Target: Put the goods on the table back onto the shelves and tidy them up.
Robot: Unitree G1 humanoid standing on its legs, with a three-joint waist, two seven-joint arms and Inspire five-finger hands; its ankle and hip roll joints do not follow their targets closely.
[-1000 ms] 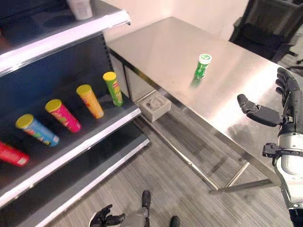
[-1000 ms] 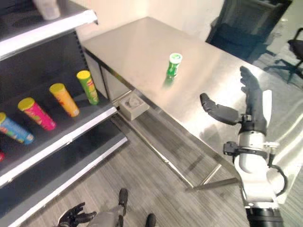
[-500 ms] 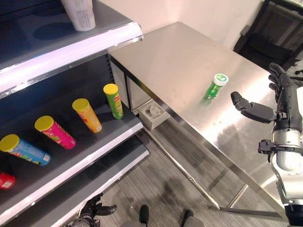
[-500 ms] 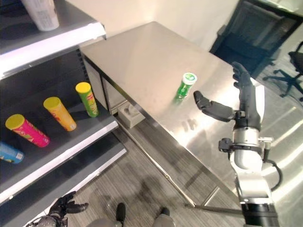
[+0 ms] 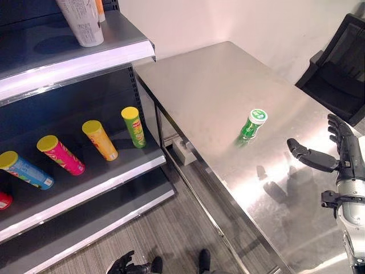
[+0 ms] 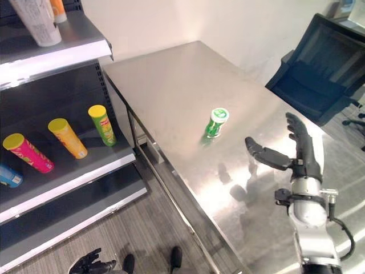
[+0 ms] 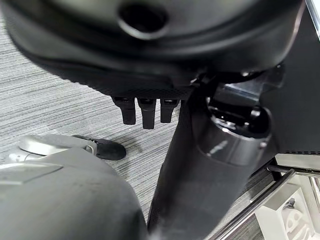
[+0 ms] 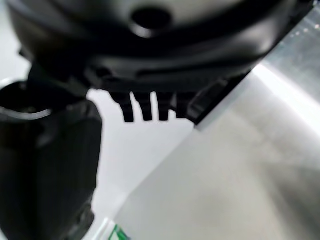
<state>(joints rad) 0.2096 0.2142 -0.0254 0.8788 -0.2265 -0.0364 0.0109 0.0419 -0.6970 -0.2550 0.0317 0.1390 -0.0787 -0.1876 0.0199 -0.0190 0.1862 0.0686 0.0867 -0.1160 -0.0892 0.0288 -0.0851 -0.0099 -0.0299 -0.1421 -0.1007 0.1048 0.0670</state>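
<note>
1. My right hand [image 6: 296, 157] is raised above the steel table [image 6: 171, 85], fingers straight and pointing forward, thumb stretched out toward the table's middle. It is spread wide and grips nothing.
2. My left hand [image 5: 122, 265] hangs low over the grey floor [image 5: 171, 228] at the bottom edge of the head views. Its fingers look loosely relaxed and it holds nothing.
3. The green canister [image 5: 251, 124] with a white-rimmed green lid stands upright on the table, near my right thumb but apart from it. It carries white print that I cannot read.
4. On the middle shelf [image 5: 85, 171] stand four tubes, yellow lids toward me: a green tube [image 5: 133, 127], an orange tube [image 5: 100, 140], a pink tube [image 5: 60, 154] and a blue tube [image 5: 25, 169]. A red tube [image 5: 4, 200] shows at the edge. Their labels are too small to read.
5. On the top shelf [image 5: 85, 54] stands a white container [image 5: 81, 21] with grey print I cannot make out, and an orange item [image 6: 59, 9] is behind it.
6. A dark office chair [image 6: 319, 74] stands beyond the table's far side.
</note>
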